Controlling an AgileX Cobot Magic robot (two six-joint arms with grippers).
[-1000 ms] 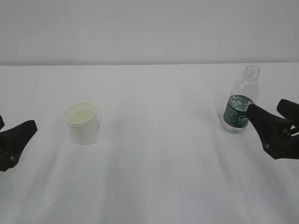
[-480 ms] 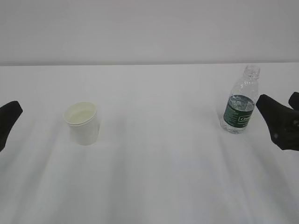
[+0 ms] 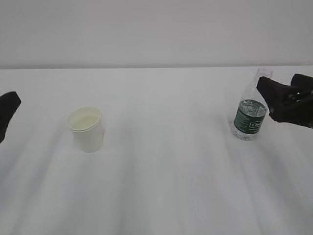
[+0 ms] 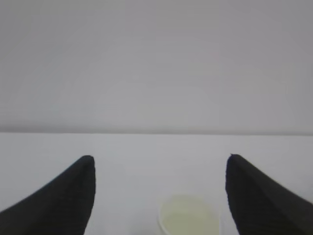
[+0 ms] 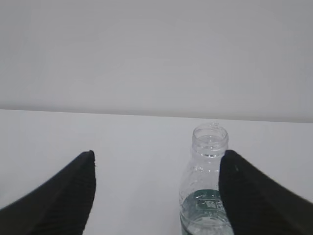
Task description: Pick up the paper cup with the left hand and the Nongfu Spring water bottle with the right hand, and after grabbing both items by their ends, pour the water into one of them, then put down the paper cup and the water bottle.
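Note:
The white paper cup stands upright at the left of the table, cream inside. Only one dark finger of my left gripper shows at the exterior view's left edge, well clear of the cup. In the left wrist view the left gripper is open, with the cup low between its fingers and farther off. The clear, uncapped Nongfu Spring water bottle stands at the right, water filling its lower part. My right gripper hangs open at neck height just right of it. The bottle stands partly behind the right finger.
The white table runs back to a plain pale wall. Nothing else stands on it; a wide bare stretch lies between cup and bottle.
My right gripper has risen from beside the bottle's label to its neck height. My left gripper has drawn back left, almost out of the exterior view. Cup and bottle have not moved.

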